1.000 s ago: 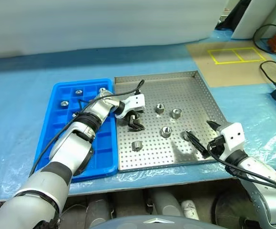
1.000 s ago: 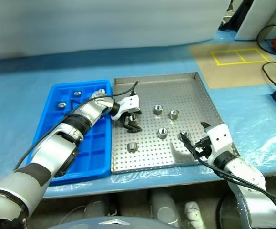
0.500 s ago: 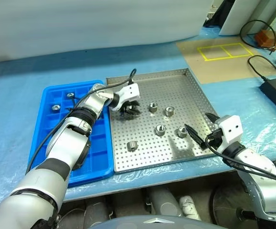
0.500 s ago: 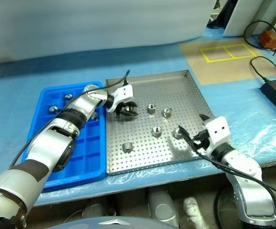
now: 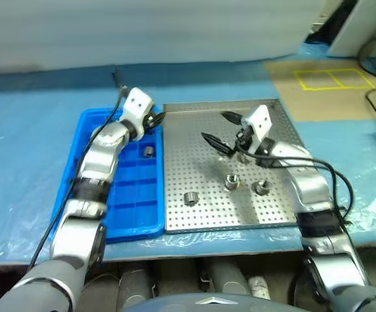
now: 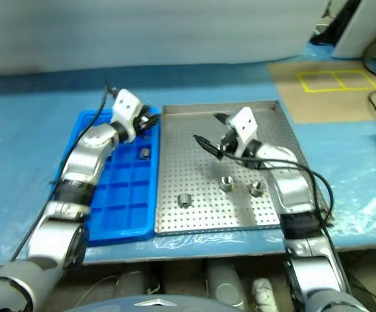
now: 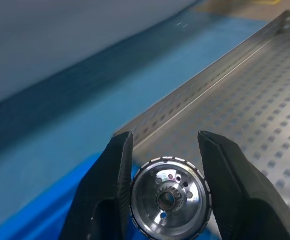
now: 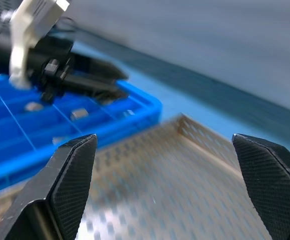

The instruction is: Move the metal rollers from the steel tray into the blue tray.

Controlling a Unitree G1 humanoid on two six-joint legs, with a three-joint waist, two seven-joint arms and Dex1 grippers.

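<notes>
roller (image 7: 168, 197) rim hidden by fingers (image 7: 106, 200)

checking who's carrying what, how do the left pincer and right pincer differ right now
The left pincer is shut on a metal roller; the right pincer stands wide open with nothing between its fingers. The left pincer hovers at the far end of the blue tray, beside its edge with the steel tray; the right pincer hangs above the steel tray's far half. Both have two black fingers on a white wrist housing.
</notes>
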